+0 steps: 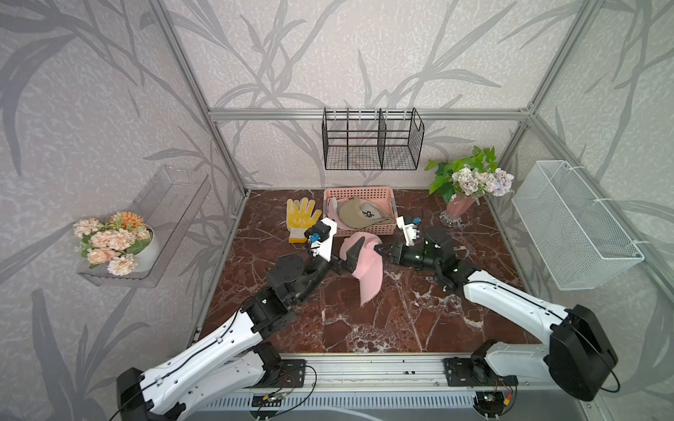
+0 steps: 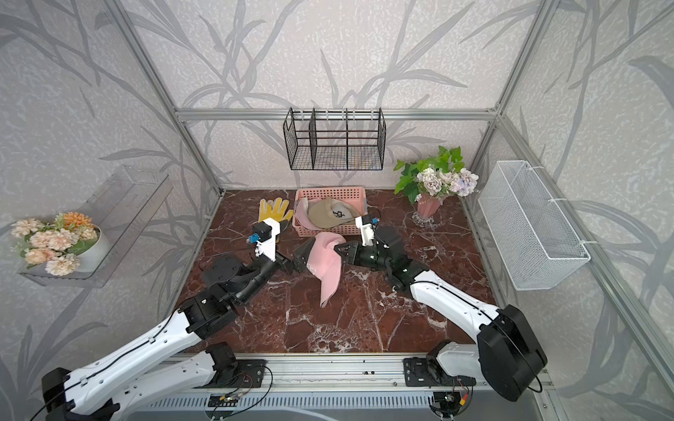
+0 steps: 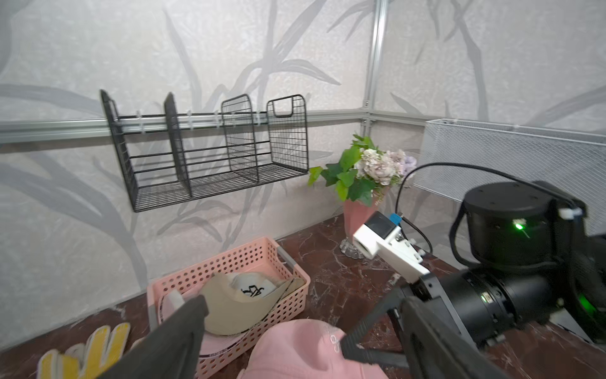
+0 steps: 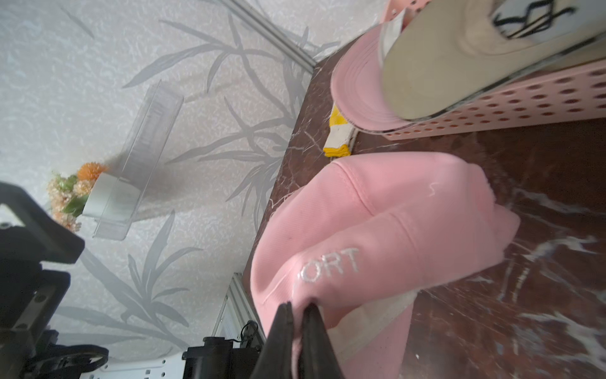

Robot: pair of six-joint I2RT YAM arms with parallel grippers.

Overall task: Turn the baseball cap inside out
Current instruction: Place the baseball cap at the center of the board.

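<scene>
The pink baseball cap (image 1: 369,264) (image 2: 327,264) hangs crumpled above mid-table, brim pointing toward the front. My right gripper (image 1: 379,250) (image 2: 337,250) comes in from the right and is shut on a fold of the crown's fabric. In the right wrist view the jaws (image 4: 296,315) pinch pink cloth just below the white embroidered letters on the cap (image 4: 377,223). My left gripper (image 1: 351,258) (image 2: 302,257) is open at the cap's left side. In the left wrist view this left gripper (image 3: 305,331) has one finger on either side of the crown (image 3: 295,351).
A pink basket (image 1: 359,190) behind the cap holds a beige cap (image 1: 359,213) and another pink one. A yellow glove (image 1: 301,215) lies left of it, and a flower vase (image 1: 460,207) stands back right. A black wire rack (image 1: 372,140) hangs on the back wall, a white mesh basket (image 1: 576,226) on the right.
</scene>
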